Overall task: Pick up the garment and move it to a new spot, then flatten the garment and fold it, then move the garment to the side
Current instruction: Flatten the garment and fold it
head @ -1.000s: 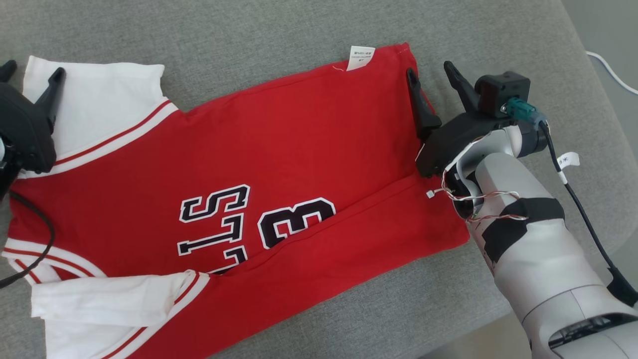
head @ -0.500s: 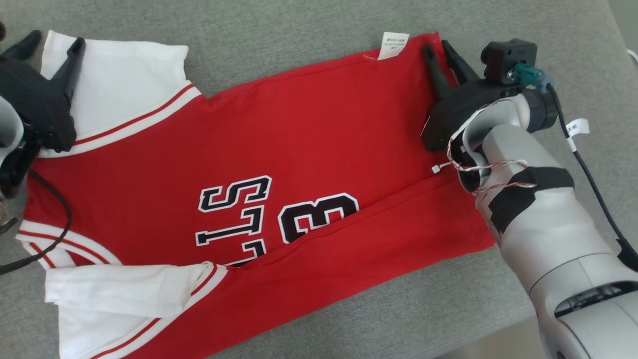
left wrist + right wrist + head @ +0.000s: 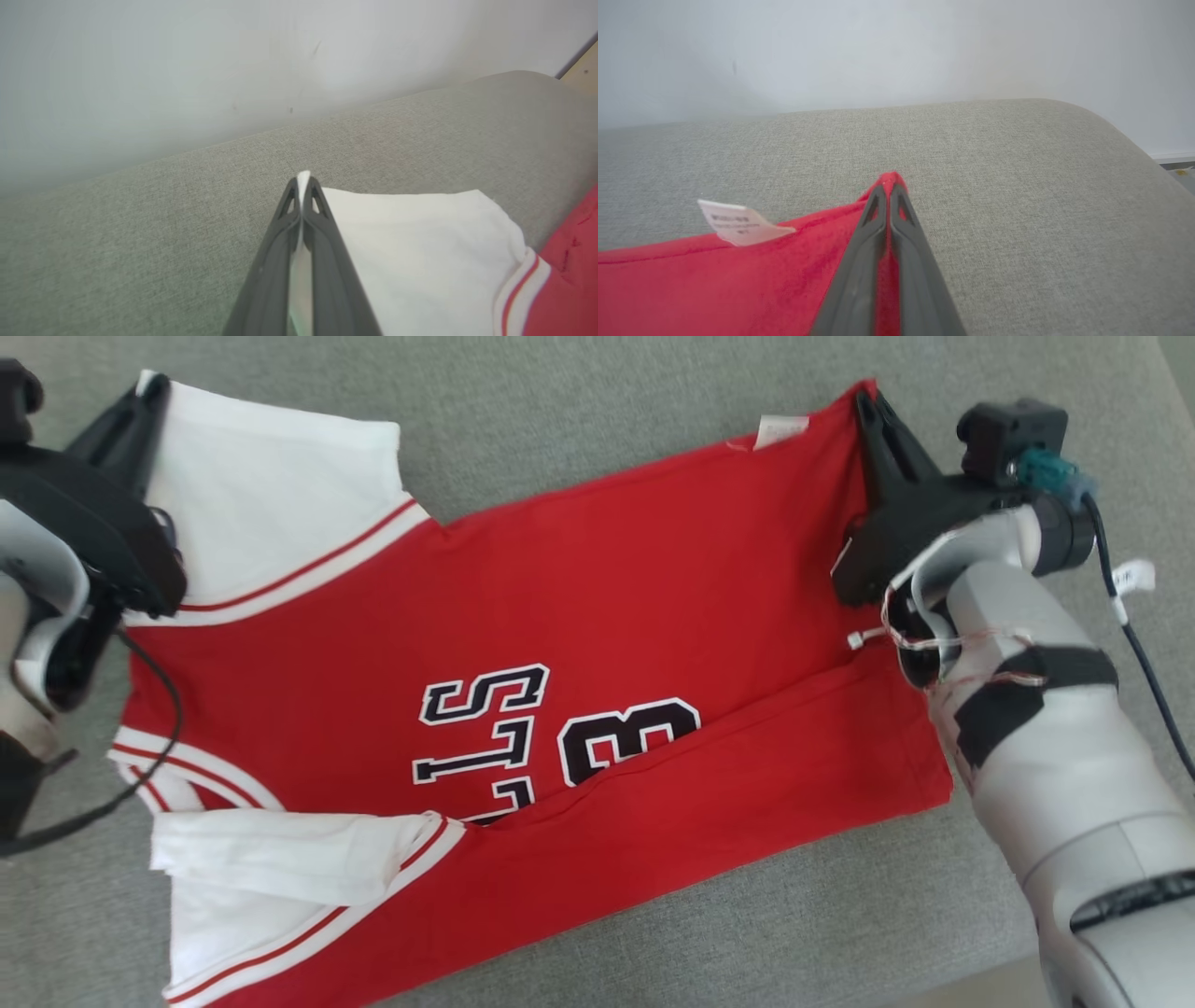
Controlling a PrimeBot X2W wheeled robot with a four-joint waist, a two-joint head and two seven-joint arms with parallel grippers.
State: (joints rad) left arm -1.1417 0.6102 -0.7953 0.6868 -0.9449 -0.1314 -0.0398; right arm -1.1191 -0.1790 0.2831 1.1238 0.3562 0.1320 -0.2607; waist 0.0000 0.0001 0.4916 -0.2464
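Grey cushion (image 3: 597,411) under a red-and-white jersey (image 3: 653,569).
Left gripper (image 3: 302,181) pinches the white sleeve corner; right gripper (image 3: 888,186) pinches the red hem corner.

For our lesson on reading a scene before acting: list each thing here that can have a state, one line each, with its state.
Red and white fabric jersey: lying spread on the grey fabric cushion, near long edge folded over its lettering.
Left gripper: shut on the jersey's white sleeve corner.
Right gripper: shut on the jersey's red hem corner.
White care label: sticking out past the hem.
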